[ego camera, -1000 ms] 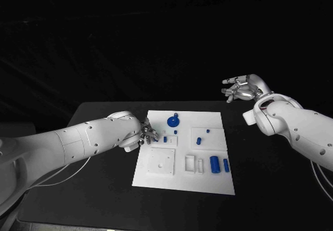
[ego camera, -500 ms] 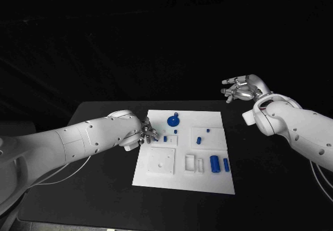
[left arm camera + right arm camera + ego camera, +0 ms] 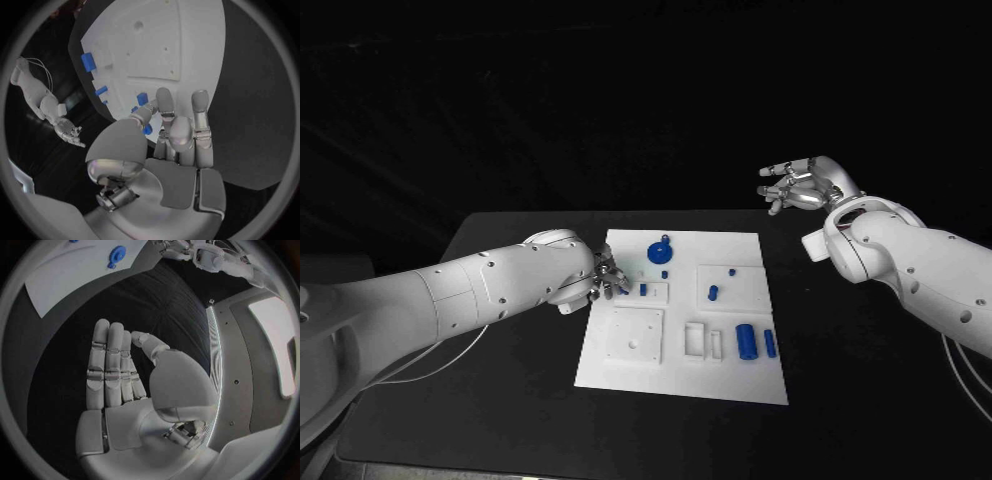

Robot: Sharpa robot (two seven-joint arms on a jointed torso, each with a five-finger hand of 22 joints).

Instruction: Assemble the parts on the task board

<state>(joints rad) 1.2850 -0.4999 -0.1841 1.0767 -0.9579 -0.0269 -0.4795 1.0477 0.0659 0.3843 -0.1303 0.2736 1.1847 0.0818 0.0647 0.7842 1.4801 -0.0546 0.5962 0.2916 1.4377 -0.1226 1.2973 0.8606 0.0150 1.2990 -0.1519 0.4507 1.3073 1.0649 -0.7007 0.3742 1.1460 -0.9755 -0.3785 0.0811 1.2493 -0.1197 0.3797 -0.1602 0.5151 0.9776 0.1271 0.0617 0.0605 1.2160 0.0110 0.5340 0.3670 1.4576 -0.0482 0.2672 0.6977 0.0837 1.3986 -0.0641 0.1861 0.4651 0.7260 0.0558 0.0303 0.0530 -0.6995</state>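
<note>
The white task board [image 3: 733,372] lies in the middle of the black table. On it are a round blue part [image 3: 658,249], a tiny blue peg [image 3: 665,272], a small blue part [image 3: 643,289] in a recess, another blue peg [image 3: 714,293] and two blue cylinders [image 3: 747,340]. My left hand [image 3: 607,276] hovers at the board's left edge, fingers curled at the small blue part [image 3: 142,98], and I see nothing held in it. My right hand [image 3: 799,186] is raised beyond the table's far right corner, fingers straight, thumb apart, palm [image 3: 125,405] empty.
The board [image 3: 187,45] has white raised blocks and several empty recesses, among them a square plate [image 3: 635,336] at front left. Bare black table [image 3: 473,400] surrounds the board on every side. My left forearm [image 3: 459,295] lies over the table's left part.
</note>
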